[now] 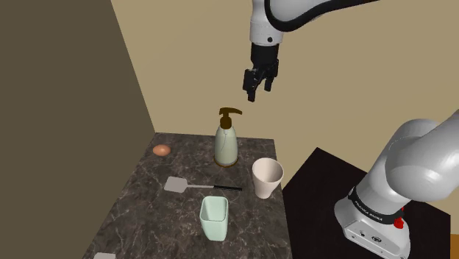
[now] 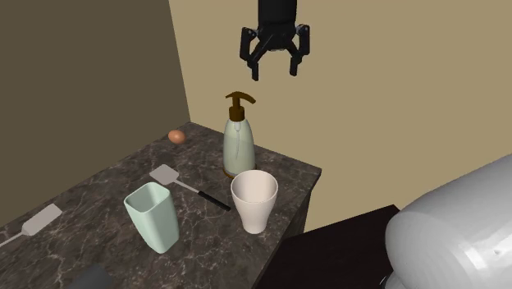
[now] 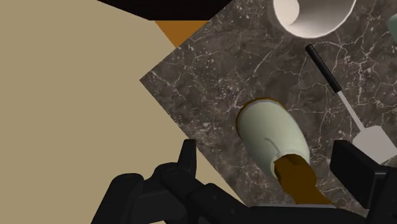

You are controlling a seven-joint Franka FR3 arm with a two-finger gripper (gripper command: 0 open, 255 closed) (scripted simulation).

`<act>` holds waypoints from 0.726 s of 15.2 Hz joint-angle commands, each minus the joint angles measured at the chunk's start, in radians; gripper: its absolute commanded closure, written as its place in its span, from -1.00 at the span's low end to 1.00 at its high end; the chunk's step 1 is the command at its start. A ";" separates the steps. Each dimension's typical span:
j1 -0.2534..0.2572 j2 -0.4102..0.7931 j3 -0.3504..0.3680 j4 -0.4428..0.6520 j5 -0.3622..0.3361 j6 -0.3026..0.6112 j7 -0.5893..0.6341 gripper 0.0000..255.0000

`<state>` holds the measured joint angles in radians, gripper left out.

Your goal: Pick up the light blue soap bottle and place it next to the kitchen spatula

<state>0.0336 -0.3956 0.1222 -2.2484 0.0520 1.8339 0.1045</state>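
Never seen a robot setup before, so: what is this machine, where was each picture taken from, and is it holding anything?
A white robot arm with a black two-finger gripper, drawn by a simulator. One picture looks over its shoulder, one from another side, one from a camera on the hand. On the dark marbled counter stand a pale soap bottle with a brown pump, a cream cup and a pale green cup; a spatula and a small brown egg-shaped thing lie there too. The gripper hangs open above the bottle, holding nothing.
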 commanded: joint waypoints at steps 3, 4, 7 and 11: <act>0.011 0.144 0.050 0.083 -0.014 0.052 0.079 -1.00; 0.014 0.182 0.061 0.107 -0.021 0.063 0.099 -1.00; 0.023 0.298 0.090 0.189 -0.047 0.087 0.158 -1.00; 0.033 0.378 0.104 0.225 -0.069 0.123 0.197 -1.00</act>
<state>0.0660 -0.0290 0.2255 -2.0219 -0.0138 1.9442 0.2977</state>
